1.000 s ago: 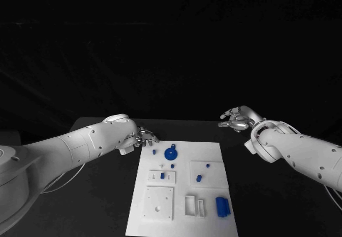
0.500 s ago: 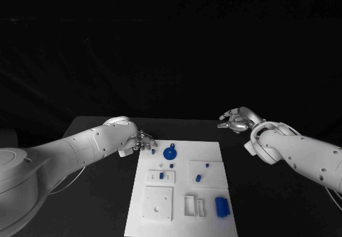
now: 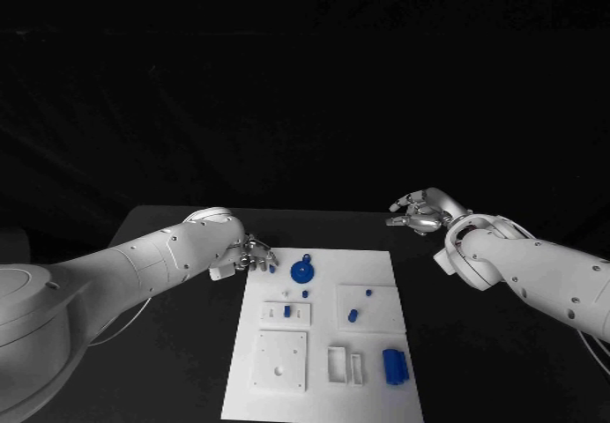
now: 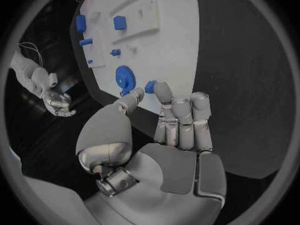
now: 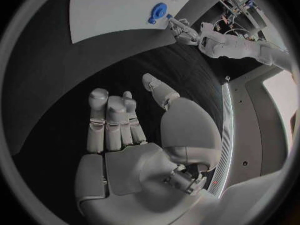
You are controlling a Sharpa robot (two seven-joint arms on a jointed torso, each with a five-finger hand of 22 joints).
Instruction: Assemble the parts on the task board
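Note:
The white task board (image 3: 282, 363) lies in the middle of the table. On it are a blue gear (image 3: 304, 270) near the far edge, small blue pegs (image 3: 354, 315) and a blue block (image 3: 396, 366). My left hand (image 3: 255, 256) hovers at the board's far left corner. In the left wrist view a small blue part (image 4: 150, 86) sits between the thumb tip and a fingertip (image 4: 161, 91) of the left hand (image 4: 169, 130), beside the gear (image 4: 125, 77); a grip is not clear. My right hand (image 3: 420, 214) hangs beyond the board's far right corner, its fingers (image 5: 109, 120) holding nothing.
White raised blocks with slots and holes (image 3: 281, 359) stand on the near half of the board. The black table (image 3: 178, 352) runs on both sides of the board. In the right wrist view the board (image 5: 106, 10) lies well ahead of the palm.
My left hand has edged a little closer to the small blue part at the board's corner. The right hand has barely moved.

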